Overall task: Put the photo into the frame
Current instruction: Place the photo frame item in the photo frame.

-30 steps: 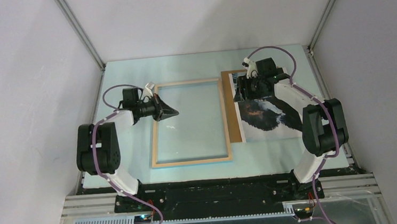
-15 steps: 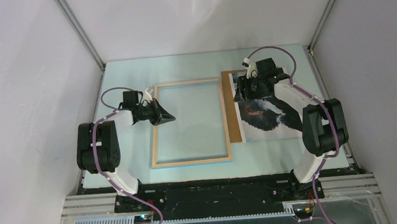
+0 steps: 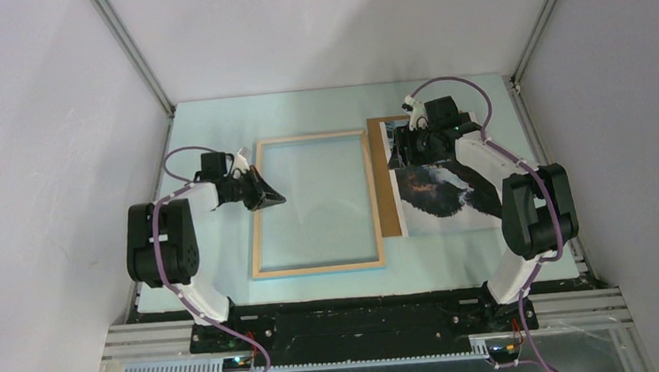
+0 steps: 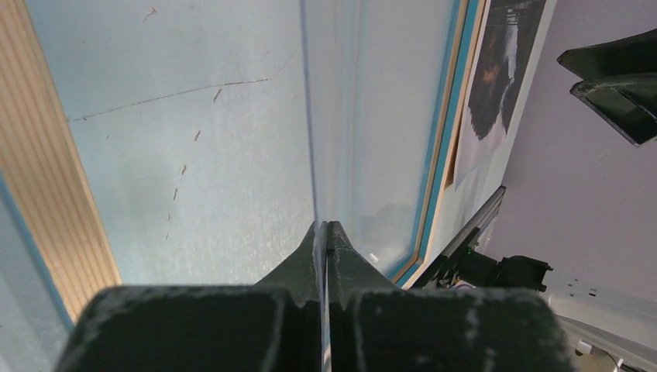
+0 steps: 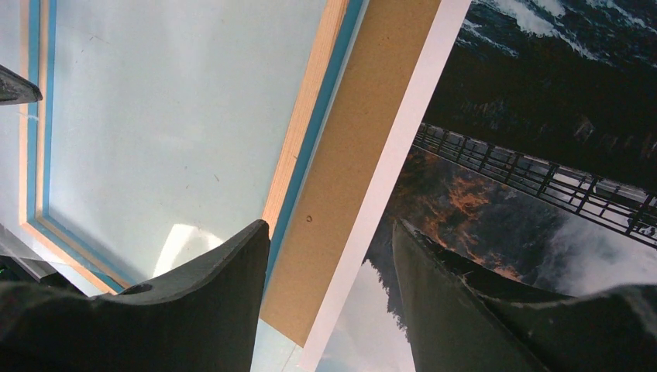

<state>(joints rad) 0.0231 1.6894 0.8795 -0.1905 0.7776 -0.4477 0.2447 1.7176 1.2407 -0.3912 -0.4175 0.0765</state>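
Observation:
The frame (image 3: 319,265) lies flat mid-table, pale wood face up, with blue showing on its inner edges (image 5: 306,132). My left gripper (image 3: 270,196) hovers over its left rail, shut on the edge of a thin clear sheet (image 4: 349,155) that reaches over the frame's opening. The photo (image 3: 442,190), dark mountains with white water and orange foliage, lies face up to the right of the frame on a brown backing board (image 3: 385,182). My right gripper (image 5: 329,225) stands open just above the photo's left border and the board, with nothing between its fingers.
Pale blue table surface (image 3: 206,125) with white walls close on the left, right and far sides. Metal rails (image 3: 543,125) run along the table edges. Both arm bases sit at the near edge.
My left gripper has drawn back to the left, toward the frame's left rail, still shut on the clear sheet. The right arm, the photo and the board have not moved.

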